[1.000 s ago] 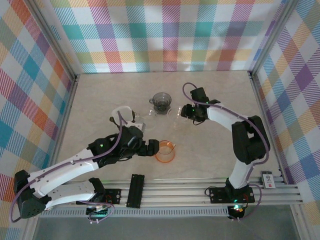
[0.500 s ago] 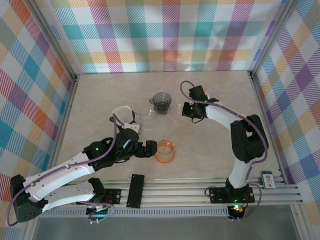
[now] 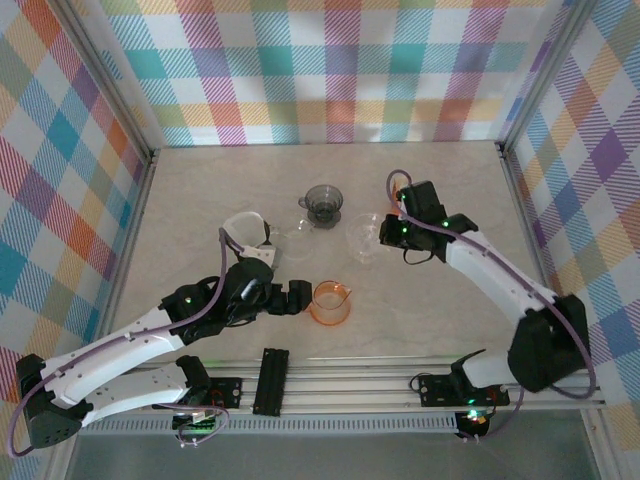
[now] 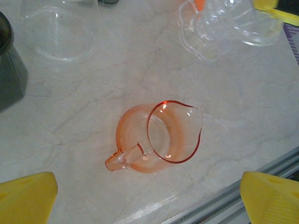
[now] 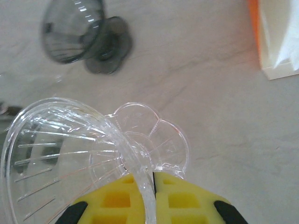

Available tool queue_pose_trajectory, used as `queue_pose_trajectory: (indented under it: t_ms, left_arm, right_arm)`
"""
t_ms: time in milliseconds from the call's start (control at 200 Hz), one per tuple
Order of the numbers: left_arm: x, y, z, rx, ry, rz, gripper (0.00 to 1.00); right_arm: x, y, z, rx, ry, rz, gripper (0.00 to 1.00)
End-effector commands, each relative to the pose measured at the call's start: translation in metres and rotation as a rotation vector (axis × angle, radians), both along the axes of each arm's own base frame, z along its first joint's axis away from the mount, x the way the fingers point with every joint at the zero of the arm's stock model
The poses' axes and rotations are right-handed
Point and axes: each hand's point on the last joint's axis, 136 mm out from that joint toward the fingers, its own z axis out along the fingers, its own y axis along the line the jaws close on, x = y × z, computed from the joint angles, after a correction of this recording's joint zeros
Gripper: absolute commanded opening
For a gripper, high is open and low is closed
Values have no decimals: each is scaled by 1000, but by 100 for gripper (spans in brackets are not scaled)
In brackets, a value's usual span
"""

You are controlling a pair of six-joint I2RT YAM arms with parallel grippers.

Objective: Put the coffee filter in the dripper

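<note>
My right gripper (image 5: 153, 177) is shut on the wall of a clear plastic dripper (image 5: 65, 140), which hangs tilted above the table right of centre (image 3: 364, 238). A dark grey dripper (image 3: 323, 203) stands upright at the back centre, also in the right wrist view (image 5: 84, 37). A white jug with a black handle stands at the left. My left gripper (image 3: 298, 297) is open just left of an orange glass server (image 3: 331, 301); its yellow fingers (image 4: 28, 198) flank the server (image 4: 159, 135) without touching it.
A clear glass bowl (image 3: 291, 241) sits between the white jug and the grey dripper. A white and orange object (image 5: 278, 37) lies at the top right of the right wrist view. The metal rail (image 3: 400, 380) runs along the near edge.
The right gripper has lifted the clear dripper up from the table, and the right arm has swung outward. The left gripper has stayed by the orange server.
</note>
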Motion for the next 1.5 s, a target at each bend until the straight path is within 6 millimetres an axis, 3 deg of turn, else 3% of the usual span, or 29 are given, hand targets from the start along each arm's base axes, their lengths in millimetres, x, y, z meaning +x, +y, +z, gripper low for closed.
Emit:
queue_pose_trajectory:
  t_ms: [0,130,255,620,1025,1495]
  left_arm:
    - [-1,9,1,26,-22,13,100]
    - [-2,17,5,30,-41,27,100]
    - [-3,25,9,33,-63,42,100]
    - [-4,31,6,45,-64,50,100]
    - [-3,32,3,51,-68,56,100]
    - [-2,34,0,61,-70,62,100]
  right_arm:
    - [-40,14,15,-2,42,104,0]
    - [-68,33,28,0,65,190,0]
    - [-86,52,24,-3,109,252,0]
    - [-86,89,7,8,130,314,1]
    - [-99,96,-5,12,179,335,1]
    - [-101,85,-23,-53,182,315,5]
